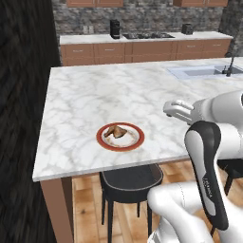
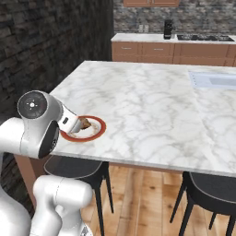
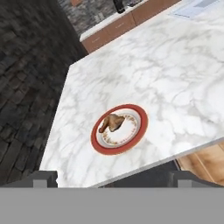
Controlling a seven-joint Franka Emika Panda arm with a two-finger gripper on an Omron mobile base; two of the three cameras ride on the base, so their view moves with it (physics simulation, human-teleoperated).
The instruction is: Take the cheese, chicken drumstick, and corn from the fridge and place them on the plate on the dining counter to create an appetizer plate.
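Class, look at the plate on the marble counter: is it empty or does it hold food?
Not empty: the plate holds one chicken drumstick; the rest of its white centre is bare.

A: Room on the bench (image 1: 85, 95)?
B: Lots. Bare marble all round the plate (image 1: 120, 137), w/ only the chicken drumstick (image 1: 116, 131) on its left half.
A: What's in the way?
B: Sink (image 1: 201, 71) far back right. Dark wall (image 1: 21, 95) close on the left. Stool (image 1: 130, 182) tucked under the front edge.
A: Hand (image 3: 113, 180)?
B: Wide open, up above the front edge.

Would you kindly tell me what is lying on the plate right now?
The chicken drumstick lies on the plate, left of centre. The plate part beneath it is covered.
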